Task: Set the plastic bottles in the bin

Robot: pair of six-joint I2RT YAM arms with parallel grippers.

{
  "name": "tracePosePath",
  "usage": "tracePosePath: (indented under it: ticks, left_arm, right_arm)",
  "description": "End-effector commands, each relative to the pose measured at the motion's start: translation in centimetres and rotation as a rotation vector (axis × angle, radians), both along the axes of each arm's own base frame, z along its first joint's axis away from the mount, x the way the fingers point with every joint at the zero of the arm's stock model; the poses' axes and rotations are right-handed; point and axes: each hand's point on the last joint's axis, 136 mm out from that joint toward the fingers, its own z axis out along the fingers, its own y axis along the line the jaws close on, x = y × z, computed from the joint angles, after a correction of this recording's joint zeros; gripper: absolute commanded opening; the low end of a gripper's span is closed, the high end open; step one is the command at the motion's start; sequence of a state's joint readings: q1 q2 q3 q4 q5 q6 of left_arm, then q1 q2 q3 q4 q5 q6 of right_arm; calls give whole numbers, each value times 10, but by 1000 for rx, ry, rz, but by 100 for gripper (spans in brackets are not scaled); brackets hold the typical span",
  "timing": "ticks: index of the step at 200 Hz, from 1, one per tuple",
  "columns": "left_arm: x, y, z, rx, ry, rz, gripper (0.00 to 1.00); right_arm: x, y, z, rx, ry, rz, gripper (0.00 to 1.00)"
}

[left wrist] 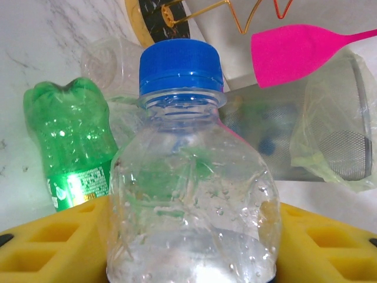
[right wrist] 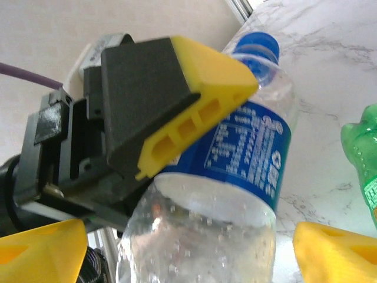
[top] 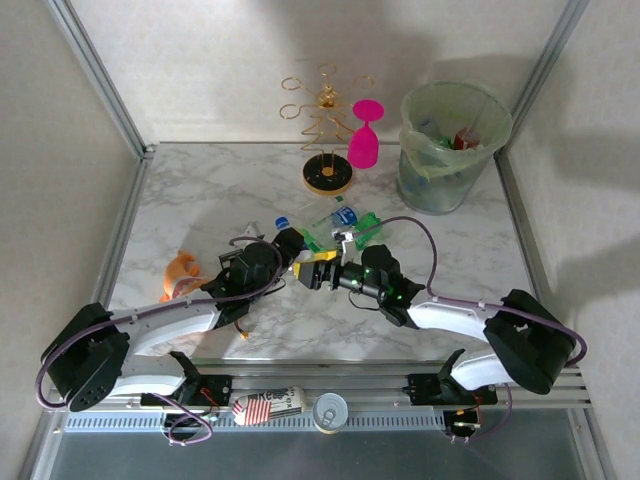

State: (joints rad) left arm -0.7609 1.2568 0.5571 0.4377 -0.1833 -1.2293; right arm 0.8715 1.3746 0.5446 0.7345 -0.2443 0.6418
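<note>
My left gripper [top: 298, 252] [left wrist: 188, 242] is shut on a clear plastic bottle [left wrist: 188, 177] [right wrist: 247, 153] with a blue cap and blue label. Its yellow finger [right wrist: 194, 88] presses on the label. My right gripper [top: 322, 272] [right wrist: 191, 250] is open around the same bottle's base, with a gap on each side. More plastic bottles lie behind on the marble: a blue-labelled one [top: 343, 215] and green ones [top: 366, 225] [left wrist: 68, 147] [right wrist: 362, 159]. The bin [top: 455, 100] [left wrist: 336, 147] stands at the far right with bottles inside its pale green bag.
A pink wine glass [top: 363, 135] [left wrist: 294, 50] and a gold wire stand [top: 328, 130] sit at the back centre. An orange object [top: 180, 268] lies at the left. A metal can [top: 330, 410] and a red-striped item [top: 268, 405] rest on the near rail.
</note>
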Motion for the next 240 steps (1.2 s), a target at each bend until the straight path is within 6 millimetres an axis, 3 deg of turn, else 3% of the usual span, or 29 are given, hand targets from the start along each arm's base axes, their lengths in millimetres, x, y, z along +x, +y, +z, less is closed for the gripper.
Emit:
tracePosePath:
  ticks: [1, 64, 130, 158, 205, 240]
  left_arm:
    - [-7, -8, 15, -73, -31, -30, 59]
    - [-11, -7, 21, -89, -50, -23, 59]
    - [-11, -6, 33, -119, -79, -18, 60]
    - [-12, -5, 36, -117, -82, -21, 68]
    - [-14, 0, 37, -101, -82, -9, 97]
    - [-13, 13, 43, -65, -103, 26, 100]
  right_arm:
    - [2, 11, 17, 52, -32, 18, 85]
    - [0, 20, 6, 51, 13, 55, 68]
    - [3, 17, -9, -1, 43, 35, 58]
    - [4, 14, -7, -7, 29, 26, 56]
    - [4, 7, 3, -3, -5, 12, 55]
    - [5, -4, 7, 12, -3, -9, 54]
